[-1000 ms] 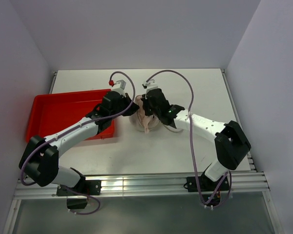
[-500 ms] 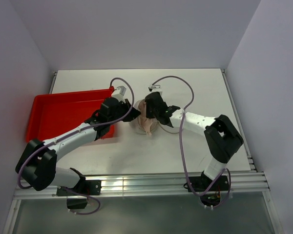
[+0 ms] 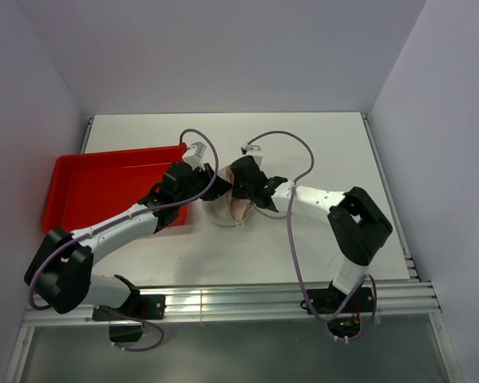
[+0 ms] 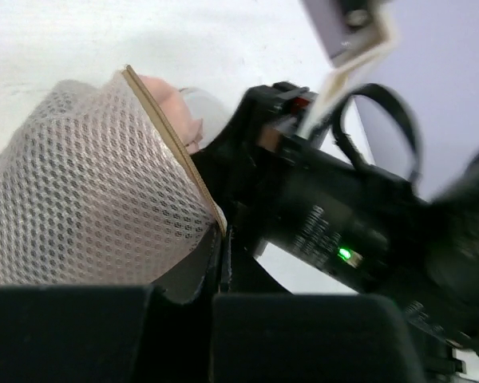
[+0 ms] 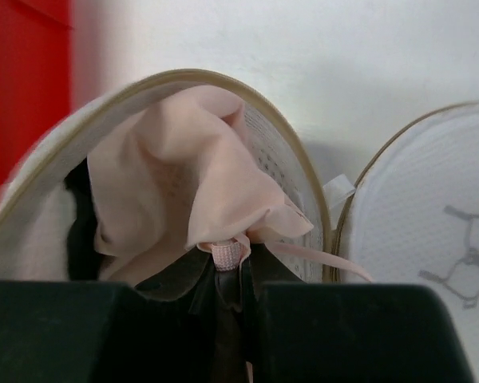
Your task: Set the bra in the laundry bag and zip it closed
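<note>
From where I stand, a ribbed aluminium rail (image 3: 223, 302) runs along the near edge. Both arm bases are bolted to it, and purple cables (image 3: 299, 263) loop up off the arms. Beyond the rail lies the table (image 3: 303, 132), a matte white top. The red tray (image 3: 96, 187) sits on its left side and reaches out to the left edge; the left arm passes over the tray's near right corner. Just right of the tray, about midway across the table, the two arms meet over the laundry bag (image 4: 88, 199), which lies tipped on its side between them. The left gripper (image 4: 221, 243) has its fingers pressed together on the bag's mesh wall, right at the tan-edged rim. Facing the bag's open mouth, the right gripper (image 5: 227, 263) is nipped onto a narrow band of the bra (image 5: 184, 167). The bra's pale pink fabric is bunched inside the mouth, and one thin strap trails out over the rim. The lid (image 5: 415, 215) is unzipped and stands open beside the mouth, its white mesh face showing a small black mark (image 5: 463, 259). Further back the table runs on in plain white to the far wall (image 3: 223, 56). Smooth, pale lilac-grey walls close the space in on the left, on the right and at the back.
</note>
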You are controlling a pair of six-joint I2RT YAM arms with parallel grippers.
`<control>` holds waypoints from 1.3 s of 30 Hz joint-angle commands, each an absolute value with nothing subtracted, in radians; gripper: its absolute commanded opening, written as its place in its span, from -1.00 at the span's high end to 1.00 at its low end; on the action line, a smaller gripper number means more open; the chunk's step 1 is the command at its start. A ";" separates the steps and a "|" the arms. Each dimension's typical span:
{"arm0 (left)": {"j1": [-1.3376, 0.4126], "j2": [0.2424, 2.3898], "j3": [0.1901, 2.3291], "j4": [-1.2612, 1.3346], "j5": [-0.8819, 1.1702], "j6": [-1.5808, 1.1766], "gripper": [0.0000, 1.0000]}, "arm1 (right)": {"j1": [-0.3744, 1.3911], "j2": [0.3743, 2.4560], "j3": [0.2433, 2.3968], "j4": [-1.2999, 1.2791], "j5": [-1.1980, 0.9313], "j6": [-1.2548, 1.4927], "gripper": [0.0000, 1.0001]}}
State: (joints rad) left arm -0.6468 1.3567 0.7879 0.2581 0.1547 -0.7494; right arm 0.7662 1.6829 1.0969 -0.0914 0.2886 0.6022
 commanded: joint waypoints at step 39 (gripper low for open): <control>-0.669 1.266 0.669 0.348 0.149 -0.818 0.99 | 0.735 1.260 0.850 -0.101 0.242 0.537 -0.80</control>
State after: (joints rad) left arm -0.6628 1.2987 0.6491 0.3378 0.1677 -0.8482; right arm 0.7414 1.3384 0.8997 -0.0746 0.3012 0.5648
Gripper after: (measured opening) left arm 0.015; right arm 0.902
